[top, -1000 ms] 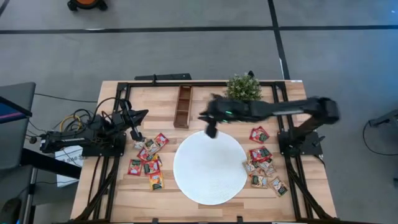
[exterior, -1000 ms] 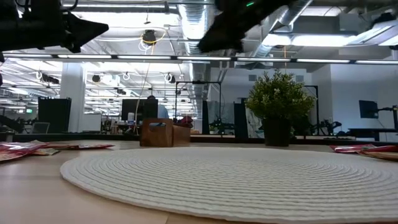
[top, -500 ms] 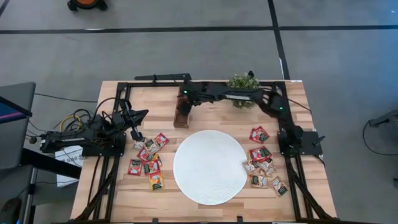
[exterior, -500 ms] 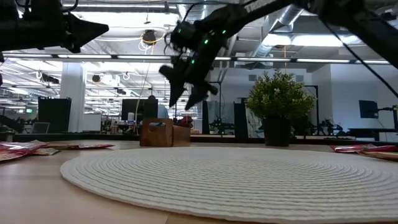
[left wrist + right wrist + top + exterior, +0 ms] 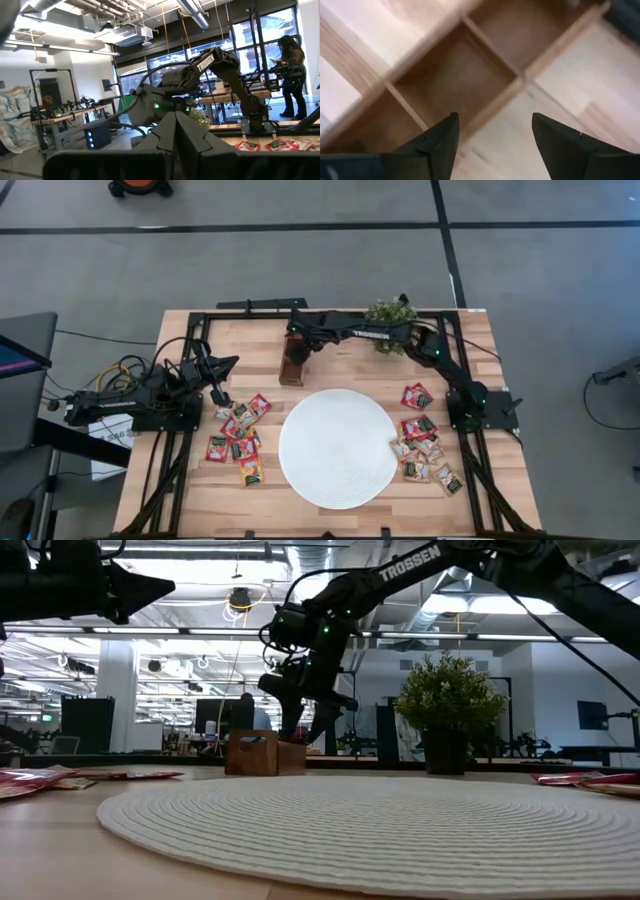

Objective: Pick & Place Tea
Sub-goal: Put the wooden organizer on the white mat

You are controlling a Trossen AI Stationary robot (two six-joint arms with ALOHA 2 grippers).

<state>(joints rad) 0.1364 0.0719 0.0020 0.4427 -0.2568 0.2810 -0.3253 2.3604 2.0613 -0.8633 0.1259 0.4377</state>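
Note:
The tea lies as small red, yellow-orange and beige sachets in two loose heaps flat on the table, a left one point(image 5: 238, 436) and a right one point(image 5: 422, 438), either side of the round white mat point(image 5: 337, 448). My right gripper point(image 5: 492, 132) hangs open just above the narrow wooden three-compartment box point(image 5: 455, 75) at the table's far middle, fingers pointing steeply down, with nothing between them. The low view shows the right gripper point(image 5: 308, 728) a little above the box point(image 5: 262, 752). My left gripper point(image 5: 230, 363) waits shut at the table's left, raised clear.
A small green plant point(image 5: 392, 318) in a dark pot stands at the far edge, just right of the box and under my right arm. A black metal frame point(image 5: 250, 314) runs around the tabletop. In the left wrist view a person point(image 5: 291, 75) stands beyond the table.
My right gripper has gone from above the far rim of the white mat toward the table's far-left, to a place over the wooden box. It has come down and tipped from nearly level to pointing steeply down. The sachets have not moved.

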